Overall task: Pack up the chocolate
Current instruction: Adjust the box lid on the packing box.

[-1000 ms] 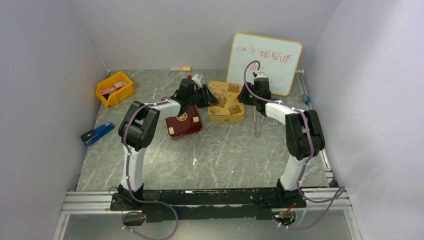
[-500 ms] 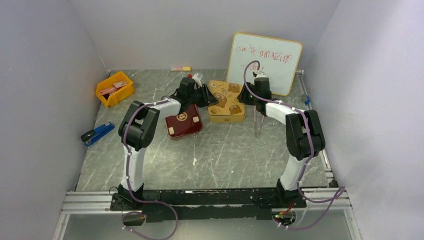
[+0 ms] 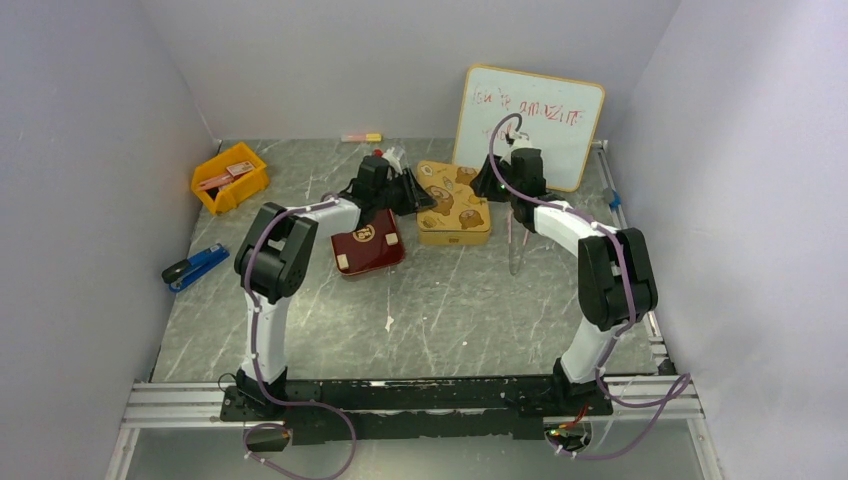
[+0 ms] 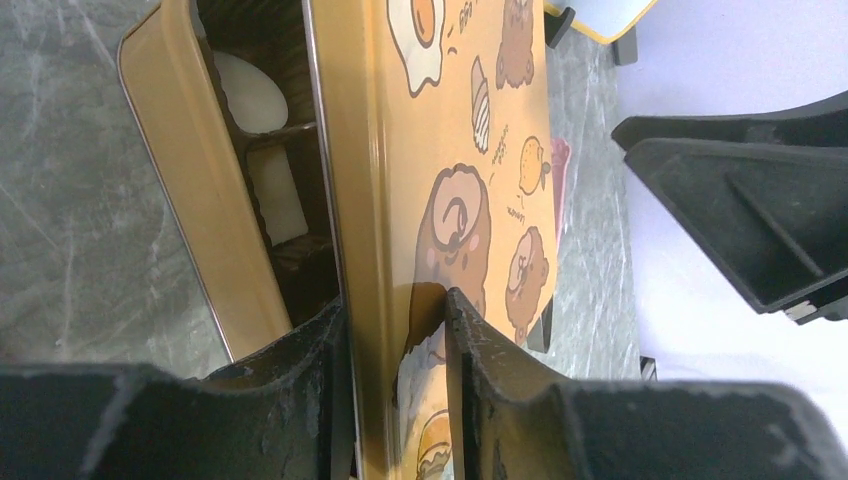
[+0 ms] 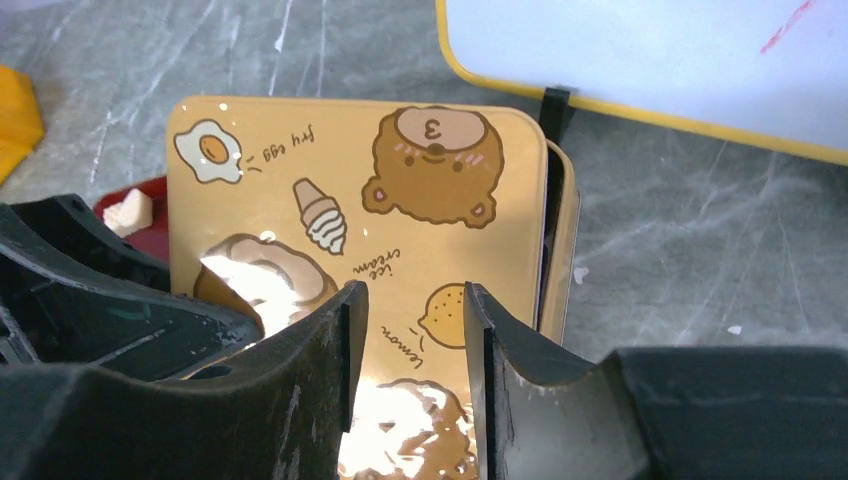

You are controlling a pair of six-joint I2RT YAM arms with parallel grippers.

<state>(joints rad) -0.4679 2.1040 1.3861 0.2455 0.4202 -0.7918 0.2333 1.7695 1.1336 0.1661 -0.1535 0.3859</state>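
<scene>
1. The lid [image 5: 360,200] reads "fry egg", "ice cream" and "lemon", and a bear on it carries a "3". I cannot read the whiteboard's [image 3: 530,115] red scrawl.
2. The left gripper [image 4: 395,305] reaches past the tray [image 3: 368,245]. It straddles the lid's edge narrowly, and I cannot tell whether it clamps.
3. The right gripper [image 5: 410,295] hangs over the lid, jaws apart and empty.
4. The chocolate [image 4: 275,195] is pale blocks in the tin's [image 4: 190,190] compartments beside the offset lid. Two more pieces sit on the tray.

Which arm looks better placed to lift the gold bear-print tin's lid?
Left. The left tool grips the edge of the gold bear-print metal lid, partly raised off the tin; the right tool hovers open above the lid.
</scene>
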